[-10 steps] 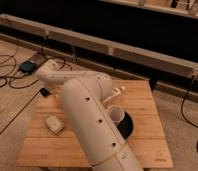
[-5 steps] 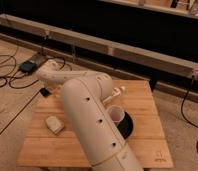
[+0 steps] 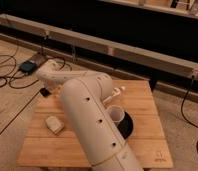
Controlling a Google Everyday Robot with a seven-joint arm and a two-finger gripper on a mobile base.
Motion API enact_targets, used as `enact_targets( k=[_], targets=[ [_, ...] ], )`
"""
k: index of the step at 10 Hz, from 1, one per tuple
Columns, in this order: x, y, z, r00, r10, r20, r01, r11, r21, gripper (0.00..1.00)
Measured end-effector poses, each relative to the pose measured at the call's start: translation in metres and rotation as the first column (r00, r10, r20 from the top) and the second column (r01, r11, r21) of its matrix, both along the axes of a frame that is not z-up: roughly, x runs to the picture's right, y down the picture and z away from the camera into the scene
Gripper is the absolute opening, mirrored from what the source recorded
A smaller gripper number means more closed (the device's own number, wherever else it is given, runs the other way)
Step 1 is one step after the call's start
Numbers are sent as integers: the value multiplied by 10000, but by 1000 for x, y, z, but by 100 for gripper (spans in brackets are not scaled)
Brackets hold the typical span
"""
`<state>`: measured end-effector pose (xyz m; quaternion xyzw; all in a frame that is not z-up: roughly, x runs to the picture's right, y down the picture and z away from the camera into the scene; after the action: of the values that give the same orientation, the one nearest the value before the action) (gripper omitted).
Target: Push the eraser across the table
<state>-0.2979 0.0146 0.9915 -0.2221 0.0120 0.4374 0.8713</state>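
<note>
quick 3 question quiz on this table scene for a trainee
1. True or false: the beige block sits inside the white cup.
2. The shut end effector pokes out from behind the arm: A) by the small black object, B) over the beige block, C) off the table.
3. Fill in: the tabletop is made of light ____.
Key: 1 false; 2 A; 3 wood.
</note>
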Motion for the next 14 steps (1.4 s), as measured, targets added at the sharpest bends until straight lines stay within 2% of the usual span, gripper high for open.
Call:
enact_targets(
  k=[9,10,14],
  targets=[
    [0,0,0,10000,-2,2,2,10000,0,1],
    [0,0,0,10000,-3,1,3,10000,0,7],
    [1,2,-5,9998,-140,-155,138,9998,-125,47]
  ],
)
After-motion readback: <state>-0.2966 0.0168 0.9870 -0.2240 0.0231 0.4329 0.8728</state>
